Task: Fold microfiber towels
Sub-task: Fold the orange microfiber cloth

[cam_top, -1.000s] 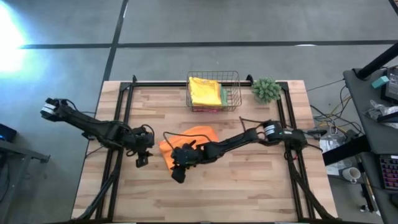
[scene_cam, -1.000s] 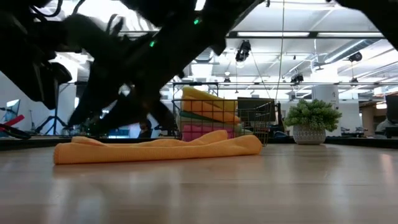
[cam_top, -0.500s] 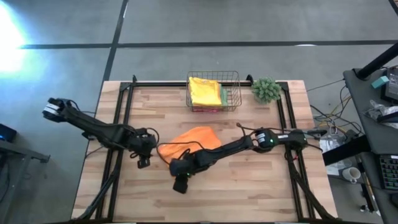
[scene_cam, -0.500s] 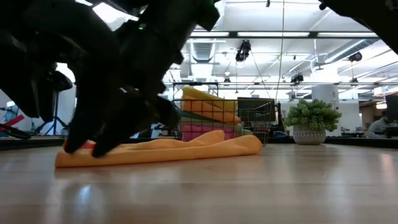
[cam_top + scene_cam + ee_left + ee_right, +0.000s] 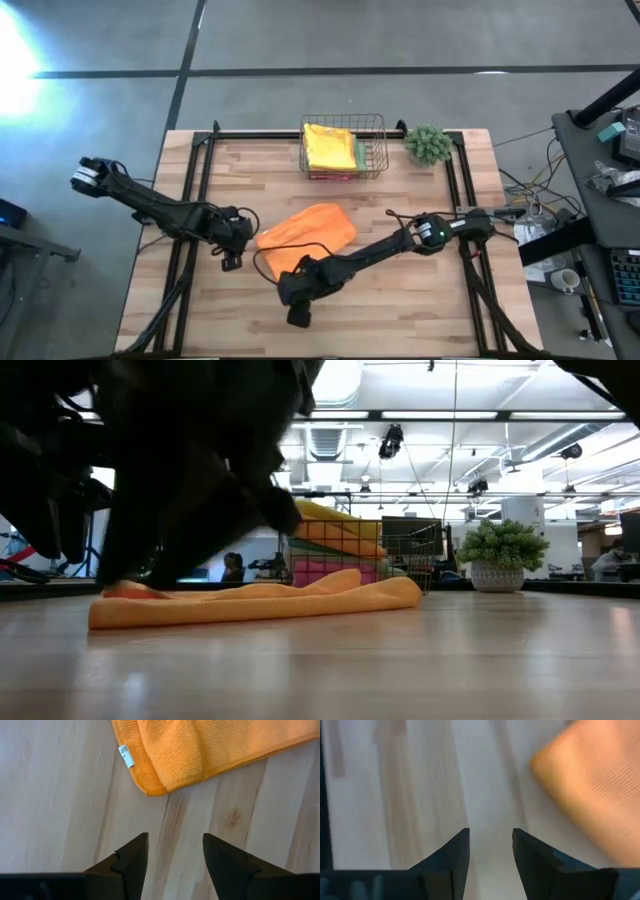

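Right gripper (image 5: 298, 316): near the table's (image 5: 400, 310) front edge, fingers parted, holding nothing, just off the cloth's near corner.

Left gripper (image 5: 231, 262): toward the left edge, fingers apart, empty, beside the cloth's tagged corner.

Orange towel (image 5: 305, 235): mid-table, lying loosely doubled. Judged light, limp, grippy pile; best pinched at a corner or hem, since it will sag and drag otherwise. White sewn tag (image 5: 126, 756) at one corner, its print unreadable.

Wire basket (image 5: 343, 147): back edge, with a yellow towel (image 5: 329, 146) topping stacked cloths.
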